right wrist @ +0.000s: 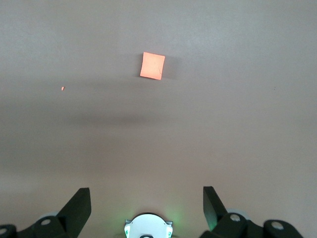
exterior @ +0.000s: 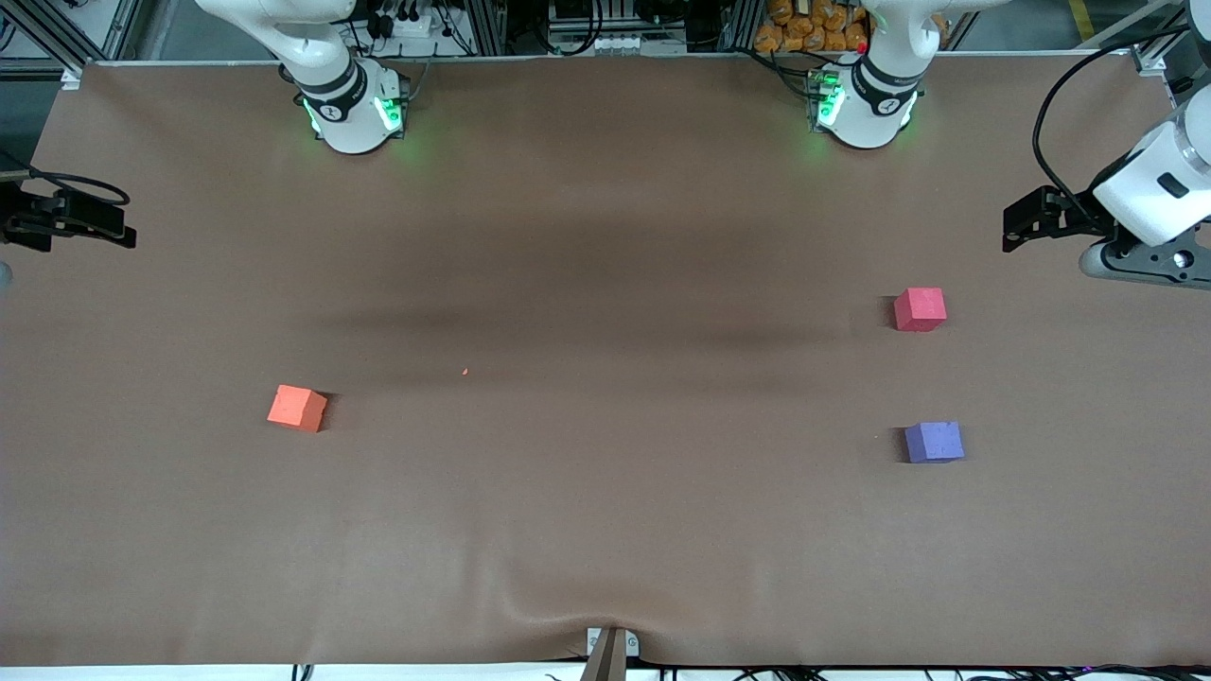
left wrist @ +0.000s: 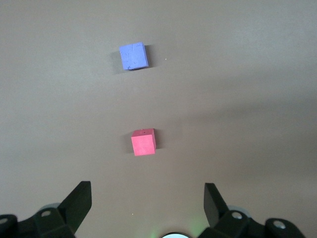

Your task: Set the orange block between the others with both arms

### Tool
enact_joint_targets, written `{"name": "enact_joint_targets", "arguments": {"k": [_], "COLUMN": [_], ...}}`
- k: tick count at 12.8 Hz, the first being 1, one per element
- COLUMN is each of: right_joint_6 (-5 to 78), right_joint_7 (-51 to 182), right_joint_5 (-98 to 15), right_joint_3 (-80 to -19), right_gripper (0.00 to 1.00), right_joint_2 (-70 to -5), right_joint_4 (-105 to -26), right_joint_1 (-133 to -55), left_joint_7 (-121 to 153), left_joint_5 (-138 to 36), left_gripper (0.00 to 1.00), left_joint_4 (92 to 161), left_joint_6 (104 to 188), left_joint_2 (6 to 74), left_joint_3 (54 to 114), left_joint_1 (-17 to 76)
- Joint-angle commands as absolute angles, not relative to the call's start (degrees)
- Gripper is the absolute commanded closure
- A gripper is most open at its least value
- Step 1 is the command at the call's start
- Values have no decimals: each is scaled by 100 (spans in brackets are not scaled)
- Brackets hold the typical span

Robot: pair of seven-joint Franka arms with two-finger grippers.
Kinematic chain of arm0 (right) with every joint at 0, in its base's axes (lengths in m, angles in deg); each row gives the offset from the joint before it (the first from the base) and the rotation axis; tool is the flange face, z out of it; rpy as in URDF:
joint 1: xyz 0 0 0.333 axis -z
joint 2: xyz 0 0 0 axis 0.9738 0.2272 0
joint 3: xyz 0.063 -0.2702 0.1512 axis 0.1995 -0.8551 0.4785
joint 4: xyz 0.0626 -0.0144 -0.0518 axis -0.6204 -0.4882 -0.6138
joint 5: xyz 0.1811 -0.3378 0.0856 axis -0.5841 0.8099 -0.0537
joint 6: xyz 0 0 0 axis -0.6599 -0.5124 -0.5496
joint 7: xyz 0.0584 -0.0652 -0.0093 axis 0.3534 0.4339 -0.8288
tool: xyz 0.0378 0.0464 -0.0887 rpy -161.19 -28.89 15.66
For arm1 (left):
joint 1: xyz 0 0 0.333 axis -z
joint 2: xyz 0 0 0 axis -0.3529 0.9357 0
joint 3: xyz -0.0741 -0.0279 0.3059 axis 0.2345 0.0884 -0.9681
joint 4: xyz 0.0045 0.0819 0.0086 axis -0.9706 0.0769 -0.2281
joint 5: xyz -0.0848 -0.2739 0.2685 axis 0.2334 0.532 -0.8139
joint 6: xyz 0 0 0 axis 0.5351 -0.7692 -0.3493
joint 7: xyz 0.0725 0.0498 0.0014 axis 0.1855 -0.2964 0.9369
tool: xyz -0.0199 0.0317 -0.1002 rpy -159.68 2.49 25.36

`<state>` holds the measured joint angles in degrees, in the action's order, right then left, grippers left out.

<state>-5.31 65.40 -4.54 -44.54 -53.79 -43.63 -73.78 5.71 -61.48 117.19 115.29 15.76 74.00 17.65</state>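
Note:
The orange block (exterior: pixel 297 408) (right wrist: pixel 152 65) lies on the brown cloth toward the right arm's end of the table. The others lie toward the left arm's end: a pinkish-red cube (exterior: pixel 920 309) (left wrist: pixel 143 143) and a purple cube (exterior: pixel 934 442) (left wrist: pixel 133 56), the purple one nearer the front camera, with a gap between them. My left gripper (exterior: pixel 1016 225) (left wrist: pixel 147 191) hangs high over the left arm's end, open and empty. Over the right arm's end, my right gripper (exterior: pixel 118 225) (right wrist: pixel 146 193) hangs high and stands open with nothing in it.
A tiny orange crumb (exterior: pixel 465 372) (right wrist: pixel 63 88) lies on the cloth between the blocks. The two arm bases (exterior: pixel 350 104) (exterior: pixel 866 104) stand along the table's back edge. The brown cloth (exterior: pixel 605 530) has a wrinkle by its near edge.

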Motion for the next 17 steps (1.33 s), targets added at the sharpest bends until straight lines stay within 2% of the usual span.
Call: {"name": "enact_joint_targets", "arguments": {"k": [1, 17], "right_joint_6": [-586, -586], "right_joint_7": [6615, 6615], "right_joint_5": [-366, -374], "right_joint_3": [-4461, -4470], "right_gripper": [0, 0], "right_joint_2": [-5474, -5474], "right_joint_4": [-4376, -4368], "right_joint_1": [-7432, -7432], "left_joint_7": [666, 1026], "left_joint_5": [-6245, -6263], "left_gripper": [0, 0], "left_joint_4": [11637, 11655], "left_joint_6": [11433, 11433], "left_joint_2": [1601, 1671], "left_joint_3": [7439, 7457], "left_joint_1": [1742, 1838]}}
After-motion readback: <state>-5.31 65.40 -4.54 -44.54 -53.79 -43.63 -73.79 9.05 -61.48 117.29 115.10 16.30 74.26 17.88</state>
